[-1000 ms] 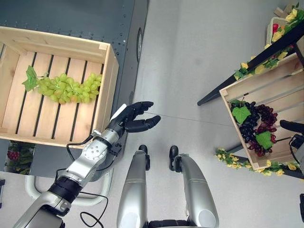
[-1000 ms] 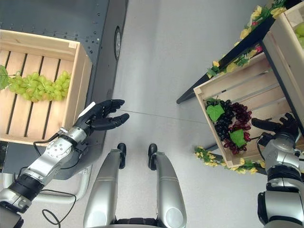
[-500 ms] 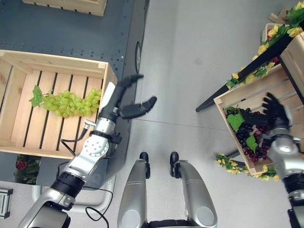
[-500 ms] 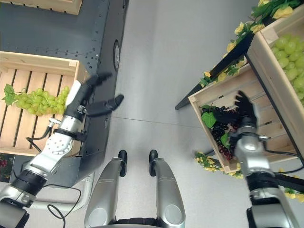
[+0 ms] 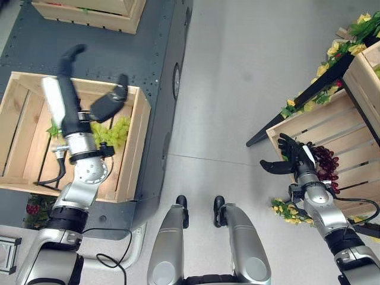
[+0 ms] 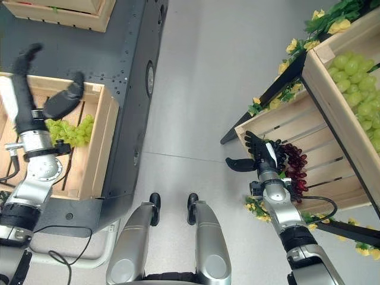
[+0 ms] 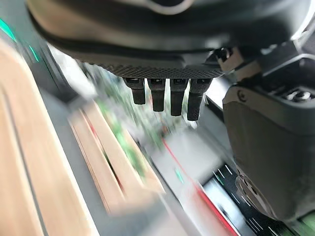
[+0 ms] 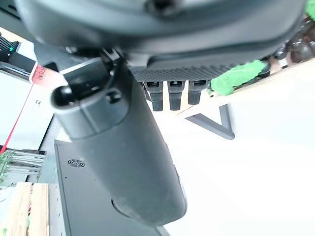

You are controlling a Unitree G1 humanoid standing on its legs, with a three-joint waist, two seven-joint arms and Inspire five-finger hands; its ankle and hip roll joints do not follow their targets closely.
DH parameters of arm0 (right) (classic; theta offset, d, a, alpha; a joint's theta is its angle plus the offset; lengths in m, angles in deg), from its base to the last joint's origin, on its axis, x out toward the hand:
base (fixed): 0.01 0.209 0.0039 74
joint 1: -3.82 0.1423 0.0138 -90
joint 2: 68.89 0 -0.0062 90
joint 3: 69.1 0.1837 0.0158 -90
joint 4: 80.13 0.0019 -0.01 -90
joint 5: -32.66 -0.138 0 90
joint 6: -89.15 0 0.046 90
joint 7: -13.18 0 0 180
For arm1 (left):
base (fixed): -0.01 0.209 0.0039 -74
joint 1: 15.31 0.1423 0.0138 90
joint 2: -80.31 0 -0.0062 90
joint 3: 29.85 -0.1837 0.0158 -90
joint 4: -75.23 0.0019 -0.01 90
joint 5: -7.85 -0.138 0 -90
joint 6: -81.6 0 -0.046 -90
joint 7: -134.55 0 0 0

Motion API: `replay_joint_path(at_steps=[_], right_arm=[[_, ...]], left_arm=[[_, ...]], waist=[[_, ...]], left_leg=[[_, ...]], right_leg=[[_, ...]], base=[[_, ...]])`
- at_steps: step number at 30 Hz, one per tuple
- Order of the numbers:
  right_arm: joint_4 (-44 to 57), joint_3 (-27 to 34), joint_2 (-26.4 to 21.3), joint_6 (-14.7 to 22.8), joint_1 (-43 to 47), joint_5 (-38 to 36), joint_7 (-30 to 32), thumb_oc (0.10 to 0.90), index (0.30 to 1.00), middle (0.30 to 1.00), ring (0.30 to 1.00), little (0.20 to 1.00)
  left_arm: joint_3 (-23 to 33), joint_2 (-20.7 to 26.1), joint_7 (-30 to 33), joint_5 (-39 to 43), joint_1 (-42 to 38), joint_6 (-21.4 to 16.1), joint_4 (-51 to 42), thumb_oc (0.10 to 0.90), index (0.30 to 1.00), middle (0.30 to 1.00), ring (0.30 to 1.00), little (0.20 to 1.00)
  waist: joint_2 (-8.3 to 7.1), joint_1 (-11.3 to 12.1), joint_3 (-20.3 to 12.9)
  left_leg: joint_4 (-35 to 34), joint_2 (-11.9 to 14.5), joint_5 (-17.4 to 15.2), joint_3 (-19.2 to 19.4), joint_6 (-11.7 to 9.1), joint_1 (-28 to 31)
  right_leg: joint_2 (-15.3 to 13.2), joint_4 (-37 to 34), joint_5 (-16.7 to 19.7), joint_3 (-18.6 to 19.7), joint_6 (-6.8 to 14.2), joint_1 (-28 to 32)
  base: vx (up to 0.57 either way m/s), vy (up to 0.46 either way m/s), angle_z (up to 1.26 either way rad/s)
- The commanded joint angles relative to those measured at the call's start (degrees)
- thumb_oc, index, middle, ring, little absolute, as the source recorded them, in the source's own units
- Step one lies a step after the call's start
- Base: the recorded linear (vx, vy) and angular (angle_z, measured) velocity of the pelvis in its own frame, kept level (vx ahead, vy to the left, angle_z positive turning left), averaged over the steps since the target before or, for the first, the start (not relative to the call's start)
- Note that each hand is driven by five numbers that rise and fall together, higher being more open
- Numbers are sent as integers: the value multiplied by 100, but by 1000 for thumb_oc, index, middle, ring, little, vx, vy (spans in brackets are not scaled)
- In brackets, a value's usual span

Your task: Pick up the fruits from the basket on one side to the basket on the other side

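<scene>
A bunch of green grapes (image 5: 114,132) lies in the wooden crate (image 5: 140,133) on my left. My left hand (image 5: 66,110) is raised above that crate, open, fingers straight and thumb spread, holding nothing. Its fingers (image 7: 167,97) also read as straight in the left wrist view. A bunch of dark purple grapes (image 5: 325,161) with green leaves lies in the slanted crate (image 5: 317,126) on my right. My right hand (image 5: 295,158) hovers at that crate's far-left corner, just beside the purple grapes, open and empty. Its thumb (image 8: 115,147) and fingers (image 8: 170,93) point past a green leaf (image 8: 237,76).
The left crate rests on a dark metal platform (image 5: 159,53) with a second crate (image 5: 89,12) farther back. A black stand (image 5: 309,89) trimmed with yellow flowers carries the right crates. An upper crate holds more green grapes (image 6: 356,74). Grey floor (image 5: 237,89) lies between.
My left hand swung up and to the left, from beside the left crate to above it. My right hand drew back off the purple grapes to the crate's corner. The camera shifted.
</scene>
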Motion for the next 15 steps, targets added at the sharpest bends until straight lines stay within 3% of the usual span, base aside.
replay_joint_path(at_steps=[1,5,15], right_arm=[[614,98,-479,243,406,259,-25,800,900,900,900,900],[564,13,-551,143,566,12,-77,800,900,900,900,900],[269,-279,-711,459,785,-271,-624,800,900,900,900,900]], left_arm=[[364,262,465,-353,-332,-298,-68,800,900,900,900,900],[112,564,200,-401,-432,182,458,800,900,900,900,900],[-348,1179,-162,-341,-705,1284,1876,800,900,900,900,900]], waist=[[221,9,-222],[282,-2,-189],[383,-99,-130]], left_leg=[[14,-261,-359,351,97,156],[76,-235,-353,389,81,136],[187,-193,-324,433,62,53]], right_leg=[[135,-153,85,-138,-310,297],[93,-42,28,-178,-328,278],[72,47,-7,-159,-337,192]], base=[[-2,59,6],[-16,57,5],[-7,71,0]])
